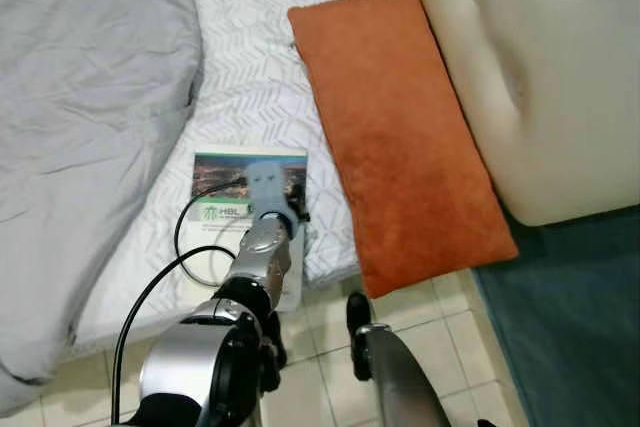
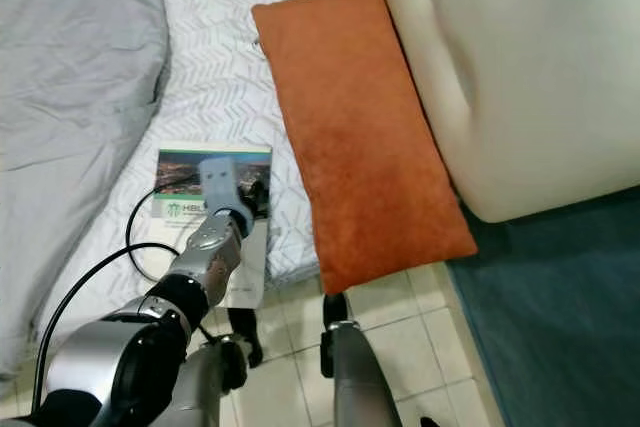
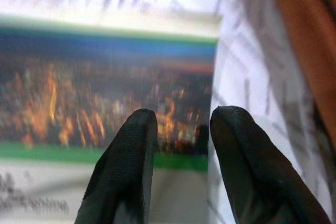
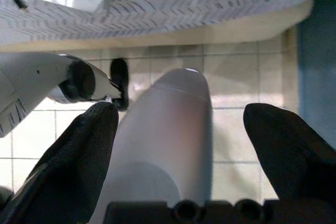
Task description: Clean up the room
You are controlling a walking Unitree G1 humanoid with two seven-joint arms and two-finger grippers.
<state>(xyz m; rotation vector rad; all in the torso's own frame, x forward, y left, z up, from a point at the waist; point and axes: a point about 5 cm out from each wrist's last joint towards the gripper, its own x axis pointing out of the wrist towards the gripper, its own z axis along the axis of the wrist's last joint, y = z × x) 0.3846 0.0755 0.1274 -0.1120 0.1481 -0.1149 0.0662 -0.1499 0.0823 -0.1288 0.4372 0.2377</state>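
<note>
I have the left end effector over a booklet with a night-city cover, lying on the patterned mattress just beside the orange cushion. Its 2 fingers stand slightly apart, holding nothing. I would lower toward the booklet's cushion-side edge and pinch there. The right end effector hangs wide open over floor tiles.

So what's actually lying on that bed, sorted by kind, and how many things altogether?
Orange cushions: 1
Grey blankets: 1
Booklets with a night-city cover: 1, under the left pincer
Total: 3
</note>
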